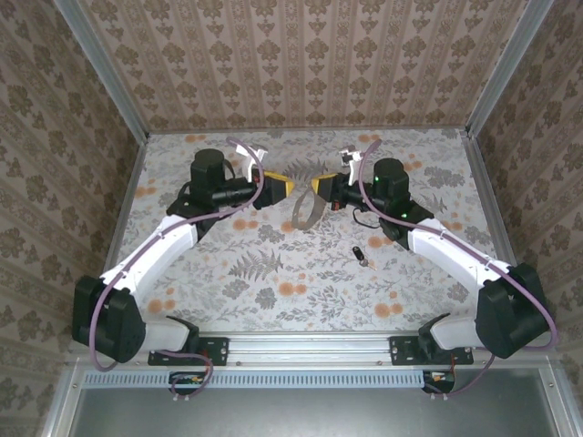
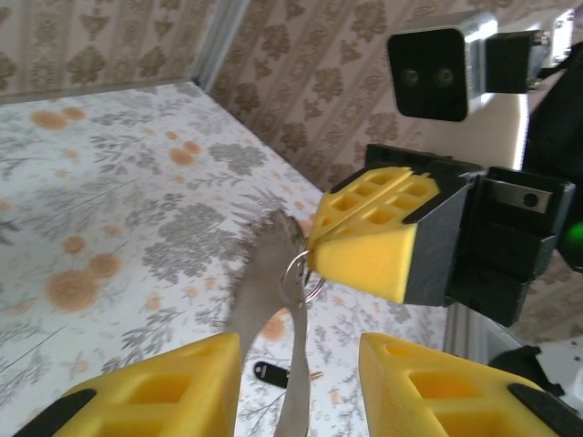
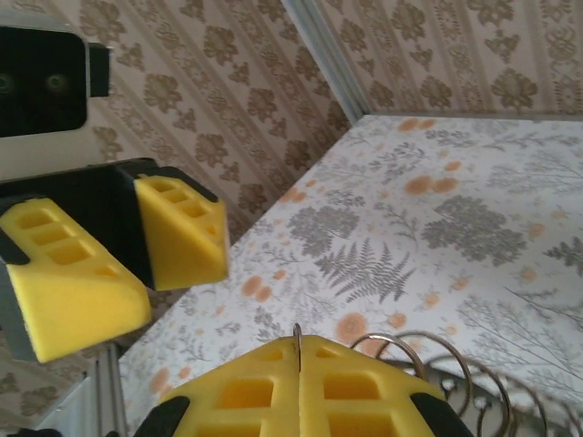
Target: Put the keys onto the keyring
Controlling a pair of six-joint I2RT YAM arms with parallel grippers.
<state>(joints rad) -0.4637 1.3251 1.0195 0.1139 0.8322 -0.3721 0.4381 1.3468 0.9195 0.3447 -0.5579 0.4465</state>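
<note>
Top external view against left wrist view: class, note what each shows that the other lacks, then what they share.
Top external: the whole left arm and right arm, down to their bases. Left wrist: the metal keyring pinched in the shut right gripper, and how wide the left gripper stands open. Both: the key lying on the floral table, and the tan strap.
</note>
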